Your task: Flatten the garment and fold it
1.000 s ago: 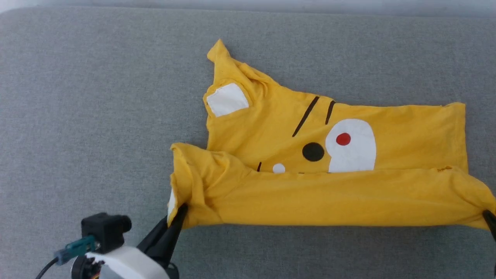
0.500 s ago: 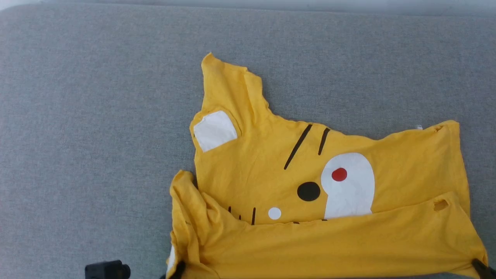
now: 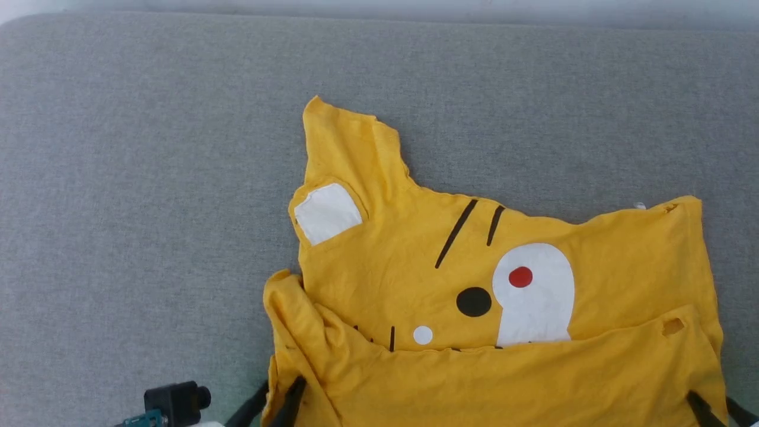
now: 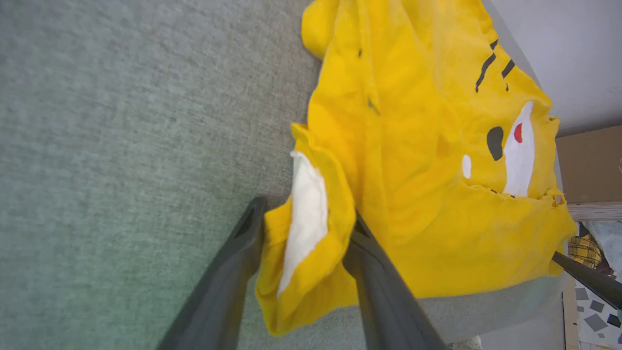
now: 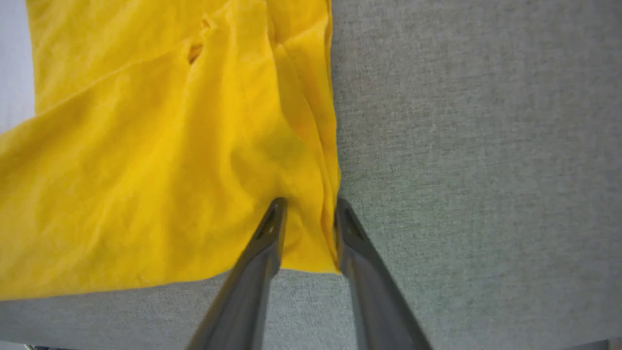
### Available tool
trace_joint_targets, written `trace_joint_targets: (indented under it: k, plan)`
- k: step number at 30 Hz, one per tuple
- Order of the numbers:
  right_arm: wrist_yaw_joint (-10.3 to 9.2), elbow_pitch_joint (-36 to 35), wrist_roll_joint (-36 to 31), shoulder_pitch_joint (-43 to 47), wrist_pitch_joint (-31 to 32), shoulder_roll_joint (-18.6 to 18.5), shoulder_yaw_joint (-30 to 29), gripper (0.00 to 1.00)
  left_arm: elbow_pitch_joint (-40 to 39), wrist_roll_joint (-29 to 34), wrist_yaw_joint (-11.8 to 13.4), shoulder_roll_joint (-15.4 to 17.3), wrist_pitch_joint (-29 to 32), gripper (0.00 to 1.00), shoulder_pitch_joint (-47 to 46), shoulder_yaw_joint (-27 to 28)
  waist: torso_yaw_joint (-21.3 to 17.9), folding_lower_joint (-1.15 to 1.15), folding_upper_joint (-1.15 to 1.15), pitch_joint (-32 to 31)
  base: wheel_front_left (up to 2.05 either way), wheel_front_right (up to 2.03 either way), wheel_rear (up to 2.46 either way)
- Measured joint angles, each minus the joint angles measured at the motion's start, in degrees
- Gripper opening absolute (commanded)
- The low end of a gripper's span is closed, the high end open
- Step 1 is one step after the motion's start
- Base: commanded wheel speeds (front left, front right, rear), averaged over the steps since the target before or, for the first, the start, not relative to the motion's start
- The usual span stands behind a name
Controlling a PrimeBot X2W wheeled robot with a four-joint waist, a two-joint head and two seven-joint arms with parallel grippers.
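Note:
The garment [image 3: 504,267], a bright yellow T-shirt with a tiger face, lies on the grey padded surface [image 3: 148,178]. Its near edge is folded up over the lower part of the print. My left gripper [image 3: 277,397] stands open at the near left corner. In the left wrist view, my left gripper [image 4: 306,214] has a bunched sleeve with a white patch [image 4: 303,218] loose between its spread fingers. My right gripper [image 3: 714,406] is open at the near right corner. In the right wrist view, my right gripper [image 5: 310,201] has the garment [image 5: 146,146] corner lying between its parted fingers.
The grey surface's far edge [image 3: 379,15] runs along the top of the head view, with bare cloth to the left and beyond the shirt. A cardboard box [image 4: 588,165] and a tiled floor [image 4: 593,321] lie past the surface's end in the left wrist view.
Both grippers were shut on the garment's near corners and now stand open. The folded near edge has settled onto the surface. The grippers have dragged the shirt toward me, so it sits lower in the picture.

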Motion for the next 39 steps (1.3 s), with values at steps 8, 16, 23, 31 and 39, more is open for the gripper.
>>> trace_joint_targets:
  k: [8,16,23,31,39]
  plan:
    - [-0.01,-5.06,3.5,-2.07,-5.99,-1.98,-1.07,1.0,-5.04,1.6,0.21,0.67,-5.76,1.0,-0.38,4.25,-0.44,0.0,-0.01,-0.08,0.0,0.0,0.0]
    - [-0.05,-10.05,-6.46,-8.61,-23.76,-2.45,-3.63,1.0,-11.6,18.24,6.55,1.64,-19.08,1.0,-4.94,10.49,-0.11,0.01,-0.01,0.74,0.0,0.0,0.0]
    - [-0.05,-5.8,-11.16,-9.76,-30.51,1.4,-0.13,1.0,-7.71,26.14,6.49,-1.27,-19.34,1.0,-9.37,5.67,-0.01,0.0,-0.01,0.22,0.0,0.0,0.0]
    - [-0.05,-5.69,-12.11,-13.24,-30.47,-1.09,1.99,1.0,-6.02,29.41,-0.52,6.02,-2.78,1.0,-31.26,2.66,-0.15,0.01,-0.01,3.36,0.0,0.0,0.0]
    - [-0.05,-5.14,-11.57,-18.56,-30.1,-2.37,4.75,1.0,1.21,24.29,-8.9,7.55,15.74,1.0,-53.25,0.27,-0.79,0.02,-0.01,9.99,0.0,0.0,0.0]
